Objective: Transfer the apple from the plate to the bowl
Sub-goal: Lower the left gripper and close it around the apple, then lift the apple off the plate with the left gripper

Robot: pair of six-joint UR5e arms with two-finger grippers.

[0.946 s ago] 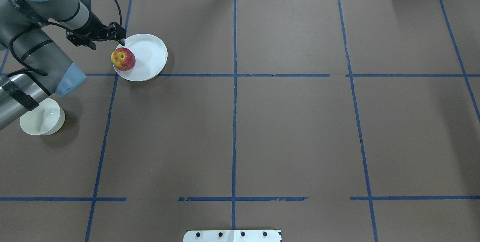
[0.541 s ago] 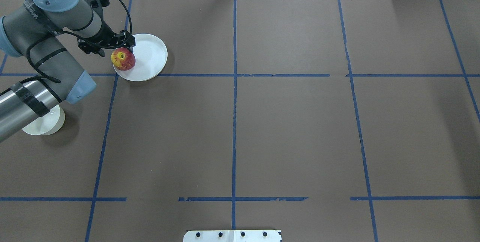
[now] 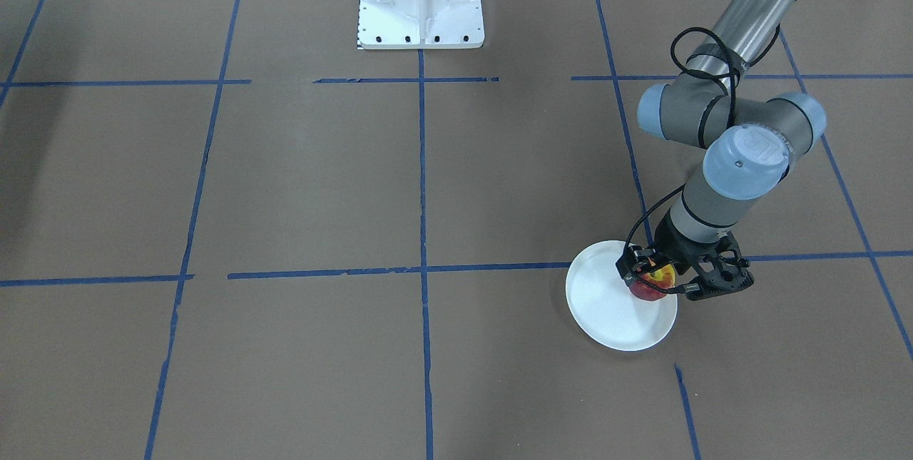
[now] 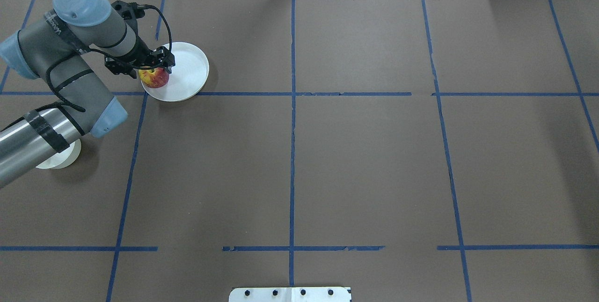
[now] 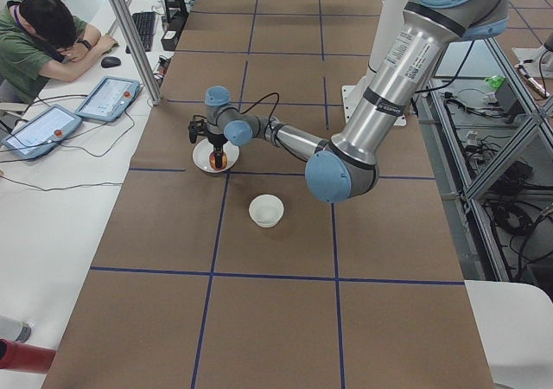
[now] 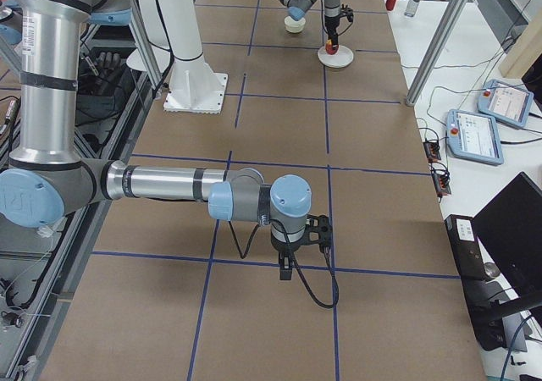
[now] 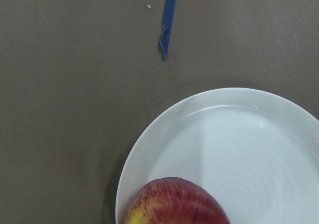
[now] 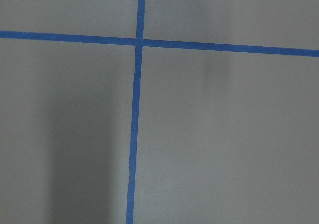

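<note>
**We Go for the Apple**

Our left gripper [image 3: 660, 280] hangs over the apple [image 4: 156, 78], fingers apart on each side, ready to squeeze. The apple sits on the plate [image 4: 189, 65]. The bowl [image 5: 266, 210] is near. Our right gripper [image 6: 292, 258]: open, empty and still over the table.

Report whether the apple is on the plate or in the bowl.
On the plate. The apple rests near the rim of the plate. The bowl stands apart from it, with nothing in it.
</note>
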